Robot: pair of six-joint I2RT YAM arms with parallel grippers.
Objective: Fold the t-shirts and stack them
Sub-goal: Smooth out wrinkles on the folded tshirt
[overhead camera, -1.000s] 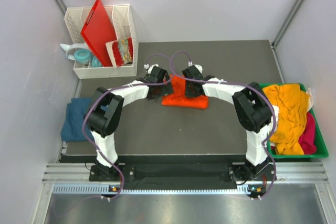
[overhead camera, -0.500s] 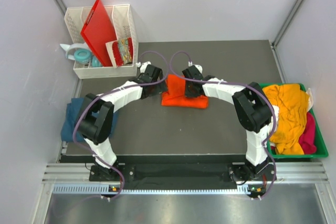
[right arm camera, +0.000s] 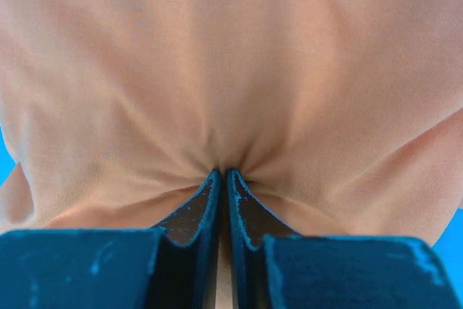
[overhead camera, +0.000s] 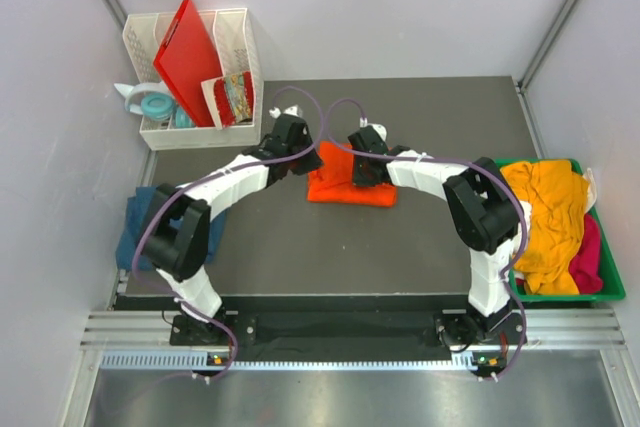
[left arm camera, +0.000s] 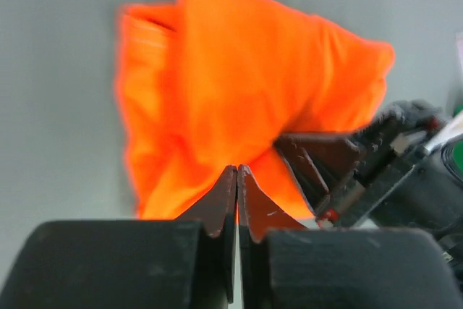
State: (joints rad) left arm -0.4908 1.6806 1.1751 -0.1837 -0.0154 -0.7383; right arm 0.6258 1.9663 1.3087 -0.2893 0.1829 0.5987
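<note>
Our right gripper (right arm camera: pixel 223 175) pinches the half-folded bright orange cloth t-shirt (overhead camera: pixel 345 187). The left gripper (left arm camera: pixel 237 171) has its jaws together at the shirt's edge. The mustard-yellow cloth shirts (overhead camera: pixel 545 212) in the green plastic tray (overhead camera: pixel 600 293) are not yet folded.

1. t-shirt (right arm camera: pixel 231 56): pale orange cloth, fills the frame, creases converging on 1 point.
2. right gripper (right arm camera: pixel 223 173): 2 dark fingers pressed together, pinching that cloth.

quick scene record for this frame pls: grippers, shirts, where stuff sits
left gripper: shut at orange shirt, its left edge; pinch unclear
right gripper: shut on orange shirt, cloth puckered at tips
orange shirt: bunched, mid-table between both arms
blue shirt: table's left edge
bin: right side, holds yellow shirt and pink shirt, heaped
</note>
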